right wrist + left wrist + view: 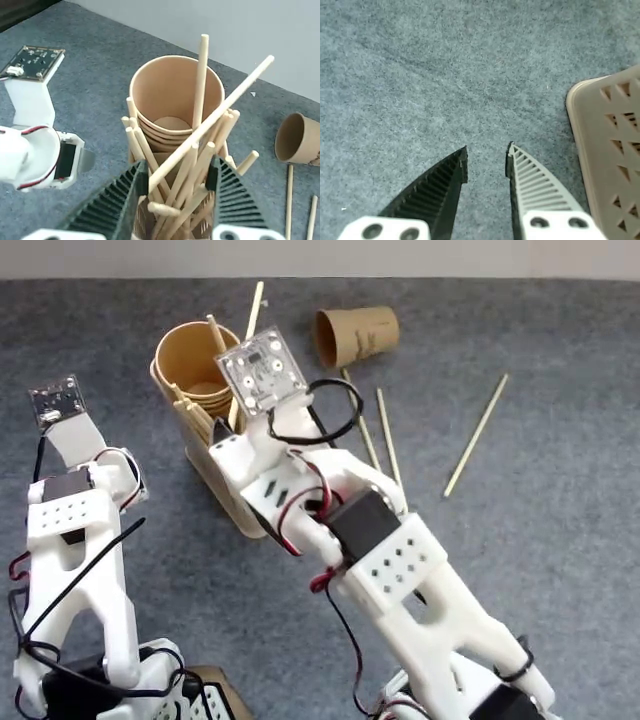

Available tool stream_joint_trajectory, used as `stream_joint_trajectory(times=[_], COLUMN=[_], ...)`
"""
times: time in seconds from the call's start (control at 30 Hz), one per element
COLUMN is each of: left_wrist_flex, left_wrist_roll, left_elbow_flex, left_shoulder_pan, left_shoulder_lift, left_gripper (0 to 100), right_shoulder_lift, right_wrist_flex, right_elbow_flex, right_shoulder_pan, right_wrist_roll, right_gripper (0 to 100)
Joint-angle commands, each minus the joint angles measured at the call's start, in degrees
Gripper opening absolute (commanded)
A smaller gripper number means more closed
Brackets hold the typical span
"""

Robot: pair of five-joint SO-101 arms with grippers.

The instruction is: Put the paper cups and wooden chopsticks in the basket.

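**Right arm.** The right gripper (177, 175) is above the basket (225, 495). Its fingers (227, 200) are apart, one on each side of the bundle of wooden chopsticks (192, 165) that stands in the basket. One long chopstick (220, 107) lies slanted across the bundle between the fingertips. It cannot be determined whether either finger touches it.

**Left arm.** The left gripper (486, 160) is above bare desk (445, 75), just beside the wall of the basket (612, 150). Its fingers (535, 180) are apart and hold nothing.

**Task items.**
- A stack of paper cups (195, 355) stands upright at the far end of the basket, with one chopstick (200, 80) leaning inside the top cup.
- One paper cup (357, 335) lies on its side on the desk (540, 360), beyond the basket, with its mouth toward the basket.
- Two chopsticks (388, 435) lie side by side on the desk near the fallen cup.
- A third chopstick (478, 435) lies farther out, well apart from the basket.
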Motion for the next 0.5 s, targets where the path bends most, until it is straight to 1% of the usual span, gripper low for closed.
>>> stream_joint_trajectory(times=[0.0,0.07,0.1,0.17,0.23,0.47], left_wrist_flex=[-0.79,-0.79,-0.79,-0.70,-0.70,-0.70], left_wrist_roll=[0.35,0.35,0.35,0.35,0.35,0.35], left_elbow_flex=[-0.31,-0.31,-0.31,-0.31,-0.31,-0.31], left_shoulder_pan=[0.66,0.66,0.66,0.66,0.66,0.66], left_shoulder_lift=[-0.22,-0.22,-0.22,-0.22,-0.22,-0.22], left_gripper=[15,15,15,15,15,15], right_shoulder_lift=[0.13,0.04,0.04,0.04,0.04,0.04], right_wrist_flex=[0.75,0.75,0.31,-0.31,-0.31,-0.40], right_elbow_flex=[4.00,3.21,1.98,-0.13,-1.80,-3.12], right_shoulder_pan=[0.66,1.45,1.89,3.12,4.26,4.53], right_wrist_roll=[-0.53,-0.44,-0.44,-0.44,-0.44,-0.44], right_gripper=[14.2,2.6,0.0,1.9,0.3,0.5])
